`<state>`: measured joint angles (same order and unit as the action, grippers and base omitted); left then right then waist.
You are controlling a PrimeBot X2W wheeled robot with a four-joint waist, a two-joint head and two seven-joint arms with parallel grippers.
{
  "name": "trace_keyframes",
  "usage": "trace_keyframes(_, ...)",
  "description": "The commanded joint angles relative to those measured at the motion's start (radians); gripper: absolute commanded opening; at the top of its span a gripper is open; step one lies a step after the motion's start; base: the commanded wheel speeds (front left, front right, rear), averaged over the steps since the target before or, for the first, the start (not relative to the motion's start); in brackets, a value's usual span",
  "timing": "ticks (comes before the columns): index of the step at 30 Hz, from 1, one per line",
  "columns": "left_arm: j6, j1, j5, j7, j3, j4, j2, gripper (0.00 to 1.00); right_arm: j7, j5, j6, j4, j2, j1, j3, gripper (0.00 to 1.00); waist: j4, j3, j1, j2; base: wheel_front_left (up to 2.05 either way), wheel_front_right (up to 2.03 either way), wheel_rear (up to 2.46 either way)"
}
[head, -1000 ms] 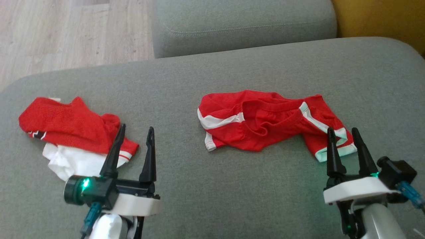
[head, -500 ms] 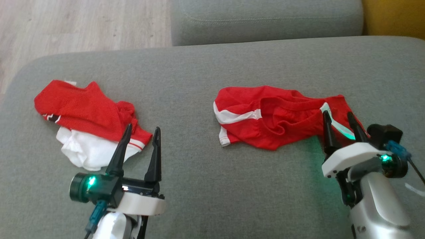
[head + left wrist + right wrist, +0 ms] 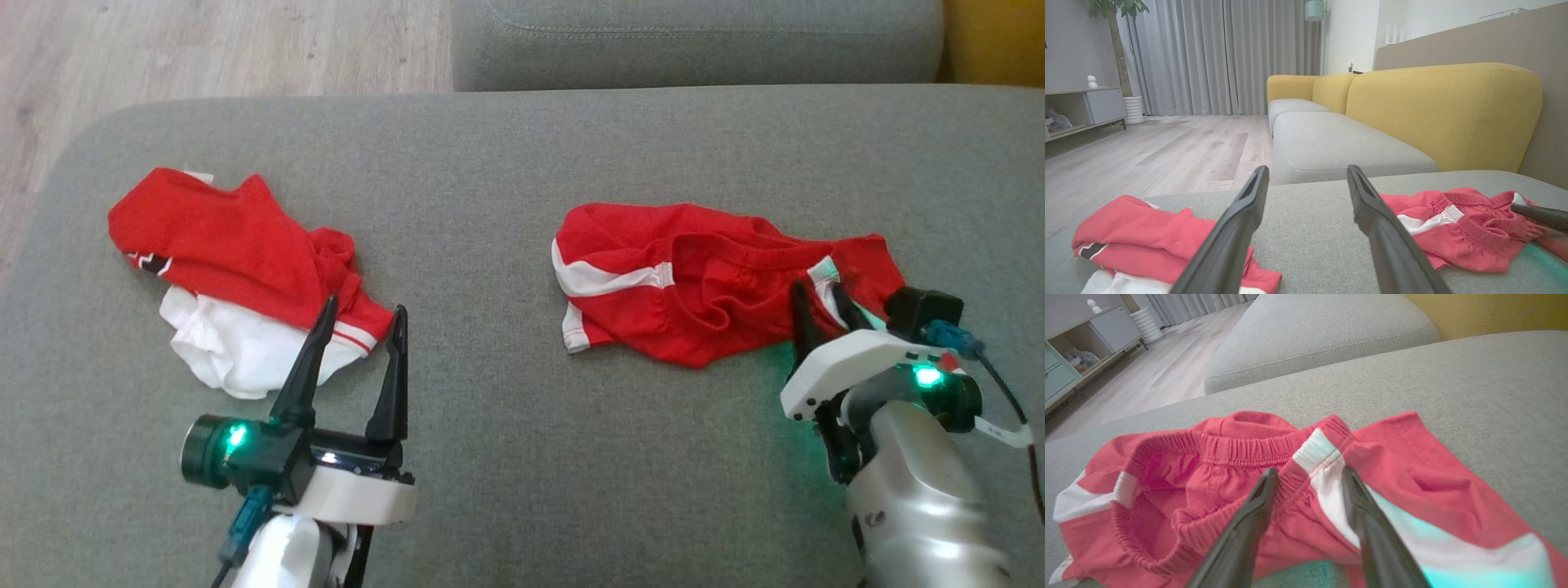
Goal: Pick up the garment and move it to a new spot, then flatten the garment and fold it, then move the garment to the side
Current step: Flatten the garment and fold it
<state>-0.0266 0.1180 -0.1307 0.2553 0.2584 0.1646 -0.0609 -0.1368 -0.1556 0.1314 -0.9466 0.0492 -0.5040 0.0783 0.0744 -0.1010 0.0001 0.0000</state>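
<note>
The garment, red shorts [image 3: 669,286] with white side stripes, lies crumpled on the grey sofa seat [image 3: 522,457], right of centre. My right gripper [image 3: 816,290] is down on its right part. In the right wrist view the two fingers [image 3: 1309,471] stand apart, straddling a ridge of the shorts [image 3: 1208,469] at the elastic waistband beside the white stripe. My left gripper [image 3: 365,306] hovers open and empty near the seat's front left. In the left wrist view its fingers [image 3: 1307,169] frame bare cushion, with the shorts [image 3: 1453,228] to their right.
A second red and white garment [image 3: 237,253] lies bunched on the seat's left, just beyond my left fingertips. Another grey cushion [image 3: 694,41] adjoins the far edge. Wooden floor [image 3: 204,49] lies beyond the left corner. A yellow backrest [image 3: 1437,110] rises behind.
The head camera has shifted. My right gripper has advanced from the shorts' leg hem onto the waistband area, and its fingers have drawn closer together. My left gripper has kept its pose.
</note>
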Motion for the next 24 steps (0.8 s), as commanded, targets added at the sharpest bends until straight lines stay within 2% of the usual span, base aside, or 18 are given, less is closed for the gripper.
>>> trace_keyframes(1, 0.005, 0.044, 0.009, 0.006, -0.031, -0.03, 0.001, 1.0, -0.021, 0.001, -0.001, 0.008, 0.001, -0.048, -0.029, 0.0, -0.003, -0.002, -0.0001, 0.0, 0.0, 0.0, 0.0)
trace_keyframes(6, 0.006, 0.045, 0.011, 0.006, -0.034, -0.027, 0.001, 1.0, -0.083, -0.013, -0.001, -0.036, 0.001, -0.087, -0.037, 0.0, -0.015, 0.0, -0.0001, 0.0, 0.0, 0.0, 0.0)
trace_keyframes(11, 0.007, 0.044, 0.01, 0.006, -0.039, -0.027, 0.002, 1.0, -0.119, -0.03, -0.001, -0.016, 0.001, -0.112, -0.04, 0.0, -0.028, 0.014, -0.0001, 0.0, 0.0, 0.0, 0.0)
trace_keyframes(24, 0.01, 0.012, 0.006, 0.006, -0.046, -0.024, 0.003, 1.0, -0.125, 0.019, -0.001, 0.249, 0.001, -0.178, 0.038, 0.0, -0.033, 0.082, -0.0001, 0.0, 0.0, 0.0, 0.0)
